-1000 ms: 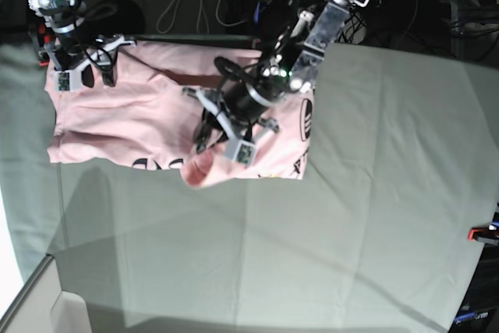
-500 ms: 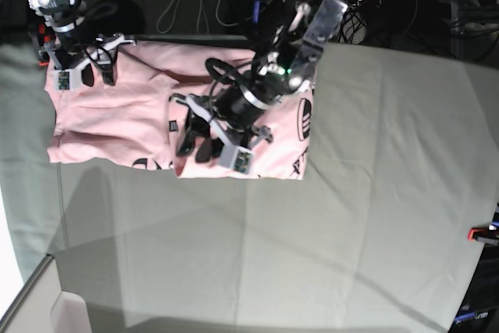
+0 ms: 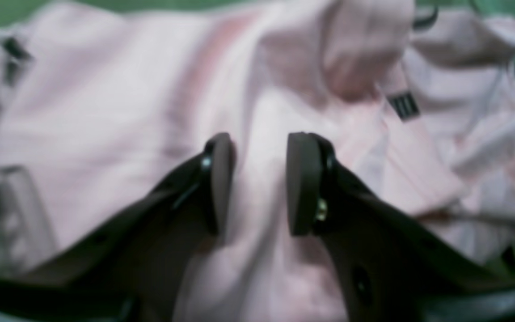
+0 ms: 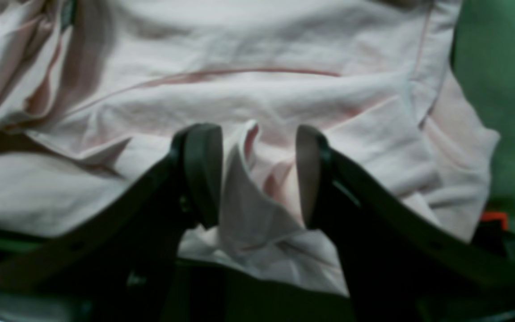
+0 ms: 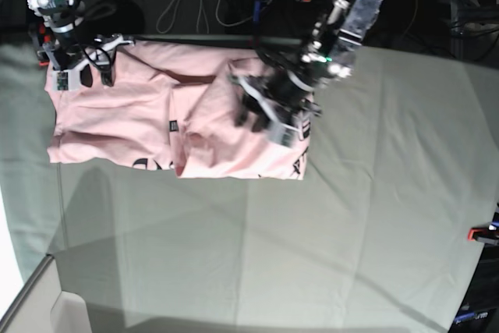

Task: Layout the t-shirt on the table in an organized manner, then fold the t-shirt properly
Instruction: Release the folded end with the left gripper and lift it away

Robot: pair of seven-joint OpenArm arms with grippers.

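The desk (image 5: 374, 216), draped in pale grey-green cloth with faint creases, fills most of the base view, and a red clamp (image 5: 482, 233) shows at its right edge. The t-shirt (image 5: 125, 115), pale pink, lies on the desk near its far-left corner, reaching from the far edge toward the middle in a rough rectangle with a rumpled, doubled-over part at its right end. Black lettering (image 5: 300, 165) peeks out along the shirt's near edge and right end, and a small black label (image 5: 173, 125) shows near its middle. The left gripper (image 5: 261, 118) hangs over the right end of the shirt; in the left wrist view its fingers (image 3: 304, 183) stand parted with only flat pink cloth seen behind the gap, nothing pinched between them. The right gripper (image 5: 82, 77) sits at the far-left corner of the shirt, and in the right wrist view its fingers (image 4: 201, 172) stand spread with a raised fold of the pink cloth (image 4: 257, 179) rising between them; whether the pads press on it I cannot tell.
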